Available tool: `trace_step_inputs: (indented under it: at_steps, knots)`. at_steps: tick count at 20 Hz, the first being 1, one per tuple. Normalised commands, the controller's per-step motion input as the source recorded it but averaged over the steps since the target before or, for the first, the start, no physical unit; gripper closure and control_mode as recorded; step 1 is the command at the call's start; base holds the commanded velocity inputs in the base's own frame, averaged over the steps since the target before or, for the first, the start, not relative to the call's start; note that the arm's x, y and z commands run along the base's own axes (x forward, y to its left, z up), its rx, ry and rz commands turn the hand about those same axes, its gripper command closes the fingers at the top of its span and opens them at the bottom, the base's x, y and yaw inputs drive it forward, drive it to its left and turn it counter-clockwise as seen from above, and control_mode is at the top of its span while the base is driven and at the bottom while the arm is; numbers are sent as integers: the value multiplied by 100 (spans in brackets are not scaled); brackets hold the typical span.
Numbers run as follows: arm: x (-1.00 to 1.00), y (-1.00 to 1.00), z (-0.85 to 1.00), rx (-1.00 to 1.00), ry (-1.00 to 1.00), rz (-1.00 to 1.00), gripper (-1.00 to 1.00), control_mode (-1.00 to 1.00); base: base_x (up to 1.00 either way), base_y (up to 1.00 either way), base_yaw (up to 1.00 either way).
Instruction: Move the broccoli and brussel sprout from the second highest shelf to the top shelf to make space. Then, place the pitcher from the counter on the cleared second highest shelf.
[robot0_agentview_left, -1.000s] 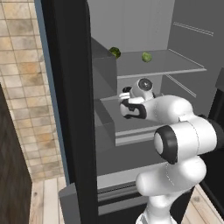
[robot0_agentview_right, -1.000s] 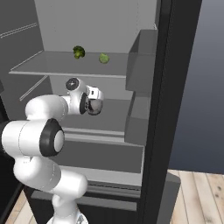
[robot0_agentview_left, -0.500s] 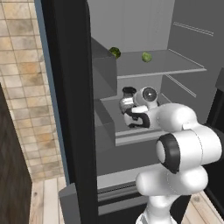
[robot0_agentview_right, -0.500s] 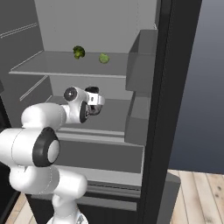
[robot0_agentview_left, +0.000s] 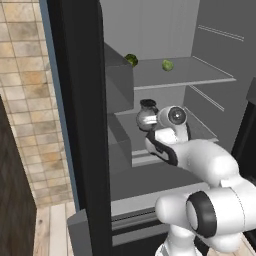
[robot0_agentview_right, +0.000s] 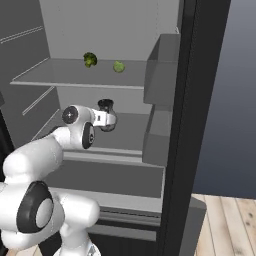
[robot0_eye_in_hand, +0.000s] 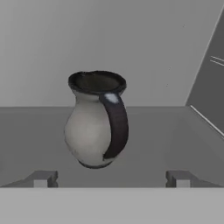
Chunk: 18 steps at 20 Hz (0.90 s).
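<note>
Now the rounded grey-beige ceramic pitcher (robot0_eye_in_hand: 97, 120) with dark rim and handle stands upright on the grey second highest shelf (robot0_agentview_left: 202, 131) of the fridge. The hand (robot0_eye_in_hand: 112, 177) is open, fingers apart, just before it. Dark lumpy broccoli (robot0_agentview_right: 90, 59) and smooth light-green brussel sprout (robot0_agentview_right: 118, 66) lie on the thin top shelf (robot0_agentview_right: 60, 81), near its back edge.

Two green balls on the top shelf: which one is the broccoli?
The broccoli is the darker, lumpy one, farther from the fridge's open side. The brussel sprout, smoother and lighter green, sits apart from it on the top shelf.
</note>
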Motion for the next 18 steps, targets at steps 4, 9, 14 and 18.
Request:
trace_step_inputs:
  at_steps: [4, 9, 14, 18]
  knots:
    - [-73, 1, 68, 0, 1, 0, -100, -100, 0, 0, 0]
    - [-94, 0, 33, 0, 12, 0, -100, -100, 0, 0, 0]
    - [-100, 0, 7, 2, 12, 4, -100, -100, 0, 0, 0]
    - [-100, 23, 1, 0, 1, 9, -100, -100, 0, 0, 0]
